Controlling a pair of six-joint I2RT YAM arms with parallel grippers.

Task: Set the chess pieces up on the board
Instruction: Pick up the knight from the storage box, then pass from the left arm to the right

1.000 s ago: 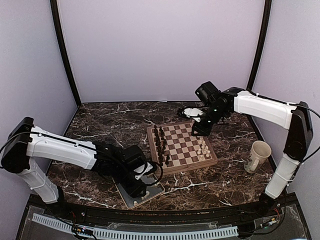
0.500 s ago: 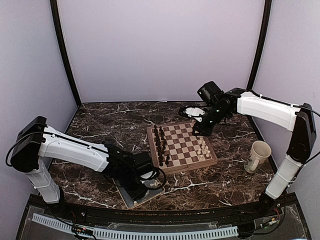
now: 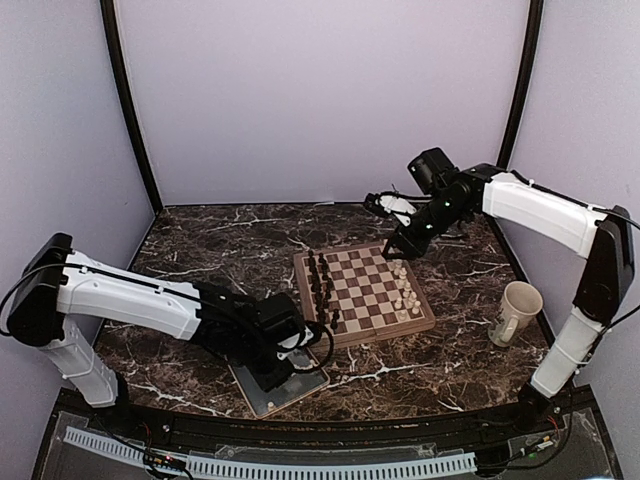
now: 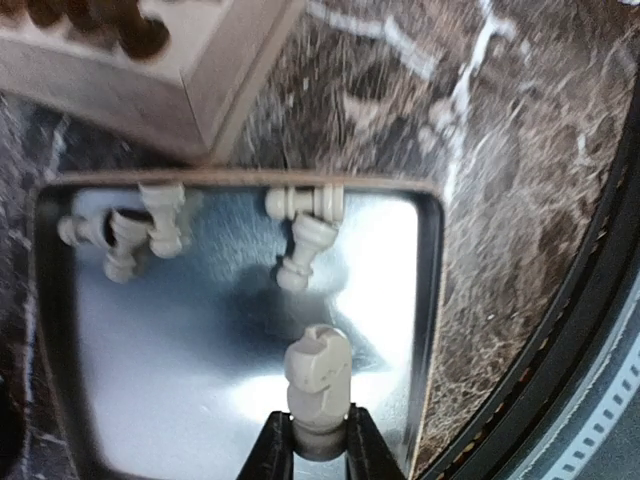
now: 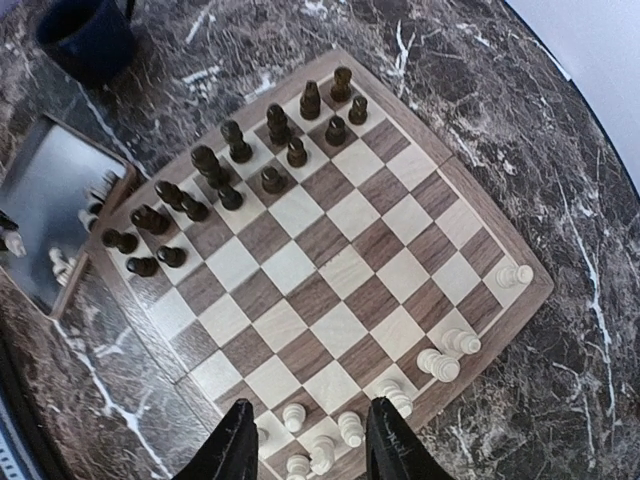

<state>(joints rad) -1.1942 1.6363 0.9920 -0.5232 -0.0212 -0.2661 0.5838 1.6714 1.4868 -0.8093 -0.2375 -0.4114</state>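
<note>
Chess piece (image 4: 318, 372) pinched by left fingers (image 4: 283, 447) in tray (image 4: 150, 400), right fingers (image 5: 240, 442) parted above board (image 5: 330, 250)

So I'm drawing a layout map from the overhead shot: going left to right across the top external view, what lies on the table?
In order: grey tray → dark pieces on the left side of the board → cream chess pieces on its right side → mug.

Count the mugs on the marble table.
1: a cream ceramic mug stands on the dark marble table, right of the wooden chessboard; arms may hide others.
</note>
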